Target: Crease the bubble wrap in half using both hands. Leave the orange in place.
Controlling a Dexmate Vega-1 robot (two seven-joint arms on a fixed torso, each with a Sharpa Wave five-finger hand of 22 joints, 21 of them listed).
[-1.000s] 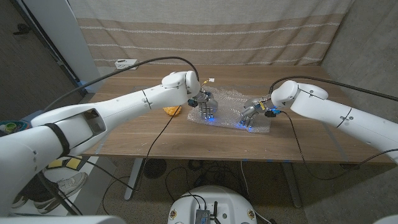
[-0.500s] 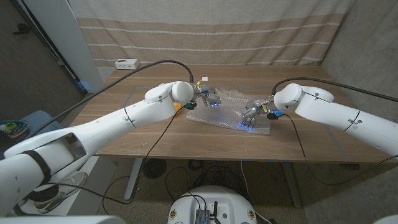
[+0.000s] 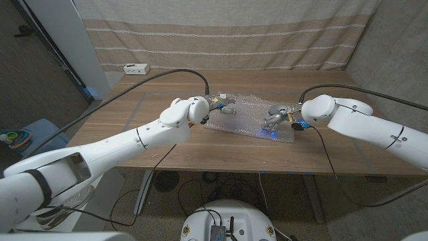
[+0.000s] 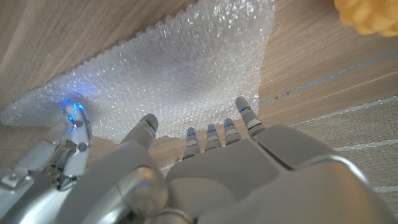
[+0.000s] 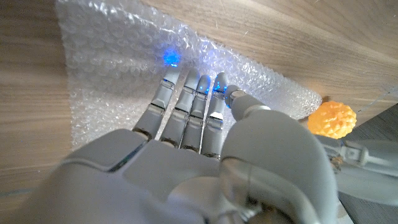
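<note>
The wrap (image 3: 251, 120), a clear sheet of small glossy bubbles, lies spread on the wooden surface (image 3: 167, 144) between both hands. The right hand (image 3: 275, 119) hovers with straight fingers just above it, holding nothing. The left hand (image 3: 223, 106) hovers, fingers apart, empty. A bumpy orange (image 5: 331, 120) sits just beside the wrap.

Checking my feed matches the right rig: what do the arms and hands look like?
Both arms are glossy white rounded shells with black cables running along them. The left hand and right hand are silver-grey metal with jointed fingers, and small blue lights glow at the fingertips.
</note>
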